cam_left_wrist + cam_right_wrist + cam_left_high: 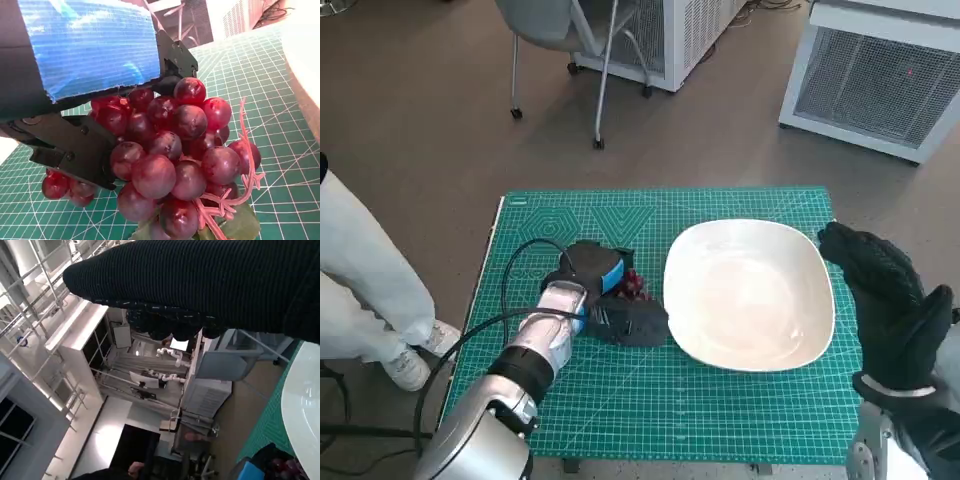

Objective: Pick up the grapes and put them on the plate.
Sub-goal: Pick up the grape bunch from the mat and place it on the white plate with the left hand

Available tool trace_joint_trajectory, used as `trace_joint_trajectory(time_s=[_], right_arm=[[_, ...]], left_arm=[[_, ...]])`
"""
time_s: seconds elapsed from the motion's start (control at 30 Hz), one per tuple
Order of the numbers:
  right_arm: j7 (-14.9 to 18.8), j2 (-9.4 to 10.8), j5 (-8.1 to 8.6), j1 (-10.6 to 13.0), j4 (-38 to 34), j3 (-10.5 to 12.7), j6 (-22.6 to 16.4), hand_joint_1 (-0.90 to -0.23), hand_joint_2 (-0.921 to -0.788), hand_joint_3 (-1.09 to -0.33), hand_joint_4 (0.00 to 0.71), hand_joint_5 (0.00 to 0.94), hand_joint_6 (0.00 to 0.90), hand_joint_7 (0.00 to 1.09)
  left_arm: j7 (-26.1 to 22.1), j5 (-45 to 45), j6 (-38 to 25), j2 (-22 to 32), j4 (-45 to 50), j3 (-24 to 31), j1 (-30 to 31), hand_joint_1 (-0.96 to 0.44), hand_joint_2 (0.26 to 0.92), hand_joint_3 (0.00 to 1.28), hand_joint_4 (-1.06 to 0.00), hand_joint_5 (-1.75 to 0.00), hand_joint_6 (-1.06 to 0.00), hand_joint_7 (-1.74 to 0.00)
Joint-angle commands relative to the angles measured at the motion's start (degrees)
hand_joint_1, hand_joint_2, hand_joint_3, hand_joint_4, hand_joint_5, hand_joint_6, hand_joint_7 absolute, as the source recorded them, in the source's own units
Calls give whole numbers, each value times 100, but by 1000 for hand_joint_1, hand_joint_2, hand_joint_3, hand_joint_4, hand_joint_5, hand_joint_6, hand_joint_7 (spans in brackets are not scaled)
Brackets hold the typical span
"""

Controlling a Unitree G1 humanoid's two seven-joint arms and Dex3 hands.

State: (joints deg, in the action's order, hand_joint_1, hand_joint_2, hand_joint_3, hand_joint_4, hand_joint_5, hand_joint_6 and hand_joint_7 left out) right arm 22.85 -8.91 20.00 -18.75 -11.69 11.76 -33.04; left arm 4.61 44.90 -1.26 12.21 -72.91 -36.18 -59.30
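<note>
A bunch of dark red grapes (632, 285) lies on the green mat just left of the white plate (750, 295). My left hand (603, 295) is wrapped over the bunch, so only a few grapes show past its blue-taped back. In the left wrist view the grapes (172, 150) fill the picture, with black fingers (75, 150) closed against both sides of them and a pink stem and green leaf below. My gloved right hand (888, 300) stands at the plate's right edge, fingers apart and holding nothing. The right wrist view shows the glove (200, 285), the plate's rim (300, 395) and the grapes (282, 466).
The green cutting mat (620, 400) covers the small table. A person's white-trousered leg (365, 270) and shoe (415, 360) stand close to the table's left side. A chair (570, 40) and white cabinets (880, 75) stand beyond the far edge. Black cables (510, 290) loop beside my left forearm.
</note>
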Motion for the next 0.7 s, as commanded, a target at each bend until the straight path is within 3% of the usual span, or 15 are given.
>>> trace_joint_trajectory(time_s=[0.03, 0.4, 0.53, 0.7], right_arm=[[19, -16, -17, 59, -69, 6, 10, -483, -921, -523, 534, 2, 185, 585], [34, -8, -16, 26, -129, -7, -16, -483, -921, -524, 534, 2, 183, 587], [35, -4, -18, 15, -139, -18, -12, -483, -921, -524, 534, 2, 183, 587], [20, -2, -29, 3, -134, -33, 5, -483, -921, -524, 534, 2, 182, 588]], left_arm=[[-18, -74, -5, 54, 15, 64, 43, 1, 921, 194, -500, -1470, -549, -1142], [-25, -146, -33, 242, 517, 198, 25, 1, 921, 200, -507, -1483, -534, -1136], [-145, -148, -103, 458, 1181, 284, 107, 2, 921, 192, -500, -1458, -551, -1160], [-414, -122, -304, 782, 2327, 465, 327, 2, 921, 169, -568, -1343, -526, -1224]])
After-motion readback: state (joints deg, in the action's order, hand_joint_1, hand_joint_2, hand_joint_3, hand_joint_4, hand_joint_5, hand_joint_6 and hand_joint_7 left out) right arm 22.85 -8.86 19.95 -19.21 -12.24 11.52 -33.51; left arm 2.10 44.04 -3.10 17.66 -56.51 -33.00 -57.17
